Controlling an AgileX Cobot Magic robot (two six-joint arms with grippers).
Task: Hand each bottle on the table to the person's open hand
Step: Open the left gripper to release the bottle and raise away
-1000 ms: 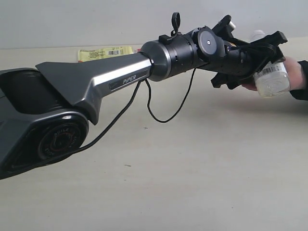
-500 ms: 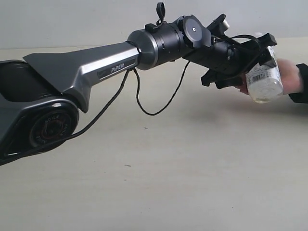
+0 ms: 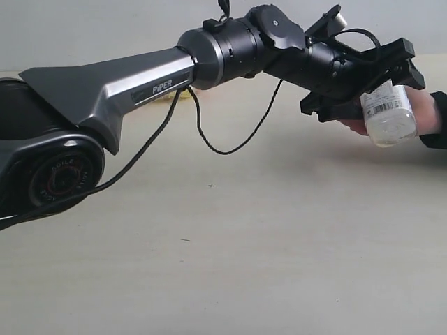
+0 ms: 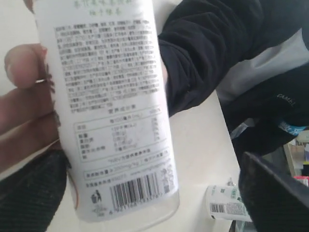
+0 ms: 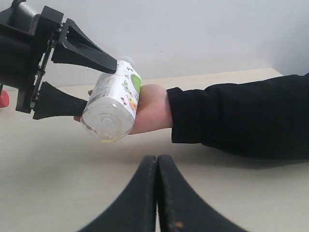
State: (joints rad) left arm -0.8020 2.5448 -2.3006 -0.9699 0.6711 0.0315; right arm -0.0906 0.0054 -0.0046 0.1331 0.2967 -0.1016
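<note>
The white-labelled bottle (image 3: 387,115) with a clear base lies tilted in the person's hand (image 3: 427,112), whose fingers (image 4: 24,96) stretch out behind it. My left gripper (image 3: 387,87) reaches across to the hand and stands open around the bottle (image 4: 111,96). One finger (image 4: 29,193) is next to the label and the other (image 4: 275,193) stands well clear. From the right wrist view, the bottle (image 5: 113,104) rests on the palm (image 5: 152,108) between the spread fingers of the left gripper (image 5: 101,84). My right gripper (image 5: 157,157) is shut and empty, well above the table (image 5: 58,174).
The person's dark sleeve (image 5: 241,113) stretches over the table's far right. Another small bottle with a white and green label (image 4: 227,205) lies on the table beyond the hand. A red object (image 5: 2,99) shows at the frame edge. The left forearm (image 3: 140,87) spans the table's left half.
The left forearm has risen and its wrist has tilted, with the gripper staying at the hand. The bottle stays in the person's palm, a little more upright.
</note>
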